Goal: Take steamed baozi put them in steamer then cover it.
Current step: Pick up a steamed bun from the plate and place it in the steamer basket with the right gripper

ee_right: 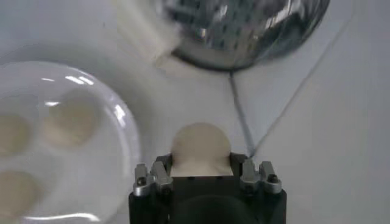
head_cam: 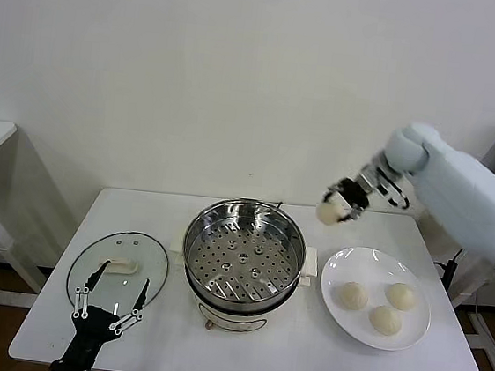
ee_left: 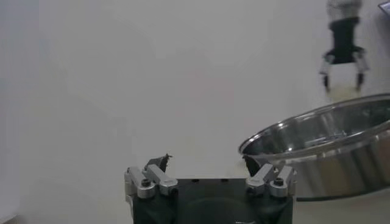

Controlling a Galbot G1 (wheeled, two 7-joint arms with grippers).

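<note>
One bun (head_cam: 330, 212) clamped in right gripper (head_cam: 341, 204), raised beside steamer (head_cam: 243, 254) (empty tray); next: lower in, release. Left gripper (head_cam: 112, 298) idles open over lid (head_cam: 120, 270).

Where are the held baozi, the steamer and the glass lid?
held baozi (head_cam: 330, 213), head view, its rounded side below the right end effector.
steamer (head_cam: 243, 252), head view, the perforated tray inside.
glass lid (head_cam: 153, 260), head view, bare glass near its rim.

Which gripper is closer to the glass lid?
Left. The left gripper hovers over the lid's near edge; the right gripper holds a baozi beside the steamer.
</note>
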